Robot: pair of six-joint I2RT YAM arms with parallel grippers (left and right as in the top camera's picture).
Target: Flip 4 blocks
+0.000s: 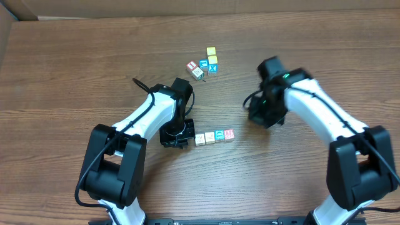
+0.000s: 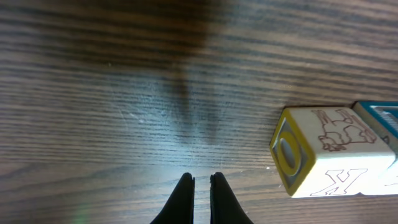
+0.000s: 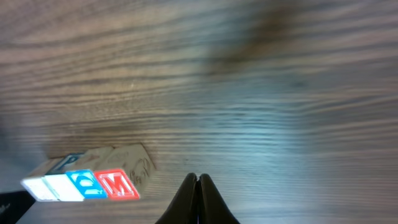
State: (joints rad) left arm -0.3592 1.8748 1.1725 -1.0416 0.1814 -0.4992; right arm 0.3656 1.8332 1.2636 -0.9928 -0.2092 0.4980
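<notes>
A cluster of other cubes (image 1: 204, 64) lies farther up the table (image 1: 75, 75), well apart. The four blocks (image 1: 214, 136) form a touching row: cream, cream, blue, red "M". The left tool (image 2: 200, 177), closed and empty, is beside the cream end. The right tool (image 3: 198, 177), closed and empty, is near the red end.

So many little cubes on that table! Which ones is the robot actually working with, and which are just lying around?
In the job (the near row of four):
left cream block, right cream block, blue block, red M block.

Lying about (the far cluster):
yellow cubes, blue cubes, red cube, pale cube.
</notes>
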